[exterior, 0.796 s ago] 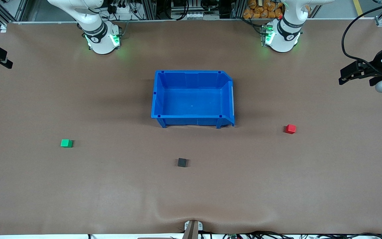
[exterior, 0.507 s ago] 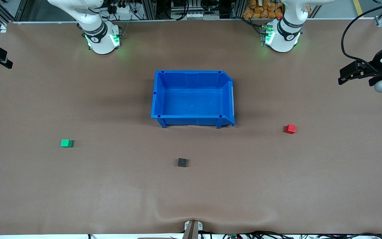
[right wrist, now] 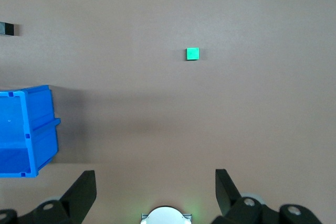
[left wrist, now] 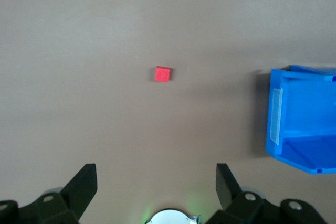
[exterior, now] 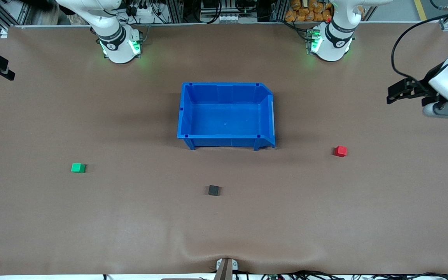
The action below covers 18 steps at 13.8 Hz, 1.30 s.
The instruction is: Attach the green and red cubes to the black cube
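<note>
Left gripper (left wrist: pixel 156 190) is held spread high over the table's edge, still well away from the red cube (exterior: pixel 340 151), not yet lined up for grabbing it.

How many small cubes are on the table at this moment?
3. The green cube lies toward the right arm's end, the red cube toward the left arm's end, the black cube between them, nearest the front camera. None looks hidden.

no readable text, labels, brands or numbers in any view. white strip on the blue bin (exterior: pixel 273 116) wall looks like a label, print too small to read.
</note>
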{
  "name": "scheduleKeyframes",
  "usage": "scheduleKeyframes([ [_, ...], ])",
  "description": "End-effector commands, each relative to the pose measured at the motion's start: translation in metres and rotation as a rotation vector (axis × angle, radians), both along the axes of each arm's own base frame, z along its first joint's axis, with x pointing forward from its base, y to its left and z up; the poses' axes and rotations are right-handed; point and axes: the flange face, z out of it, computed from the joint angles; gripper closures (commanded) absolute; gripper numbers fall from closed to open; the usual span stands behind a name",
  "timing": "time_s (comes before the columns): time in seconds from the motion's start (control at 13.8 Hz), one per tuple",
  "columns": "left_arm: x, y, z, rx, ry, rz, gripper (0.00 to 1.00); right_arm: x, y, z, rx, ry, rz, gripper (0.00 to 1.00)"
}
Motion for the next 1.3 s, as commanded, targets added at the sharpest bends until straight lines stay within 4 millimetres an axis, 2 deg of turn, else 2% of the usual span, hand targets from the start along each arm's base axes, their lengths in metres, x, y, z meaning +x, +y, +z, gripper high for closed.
scheduleKeyframes([
  [0.0, 0.004, -0.011, -0.022, 0.006, 0.018, 0.011, 0.00, 0.003, -0.001, -0.002, 0.008, 0.007, -0.009, 0.00],
  [0.29, 0.004, -0.019, -0.077, 0.001, 0.002, -0.005, 0.00, 0.007, -0.001, -0.006, 0.002, 0.009, -0.007, 0.00],
  [0.51, 0.008, -0.016, -0.117, -0.002, -0.020, -0.001, 0.00, 0.012, -0.005, -0.011, -0.003, 0.015, -0.013, 0.00],
  [0.65, 0.006, -0.009, -0.152, -0.003, -0.047, 0.006, 0.00, 0.019, -0.009, -0.021, -0.008, 0.033, -0.017, 0.00],
  [0.8, 0.005, 0.008, -0.183, -0.002, -0.049, 0.025, 0.00, 0.029, -0.013, -0.030, -0.004, 0.023, -0.021, 0.00],
  [1.01, 0.014, 0.011, -0.222, 0.002, -0.006, 0.014, 0.00, 0.037, -0.016, -0.034, -0.006, -0.002, 0.004, 0.00],
  [1.09, 0.017, 0.011, -0.237, 0.001, 0.003, 0.012, 0.00, 0.043, -0.018, -0.039, -0.008, -0.011, 0.002, 0.00],
  [1.23, 0.026, 0.004, -0.272, -0.006, 0.001, -0.002, 0.00, 0.060, -0.031, -0.066, -0.008, 0.018, -0.015, 0.00],
])
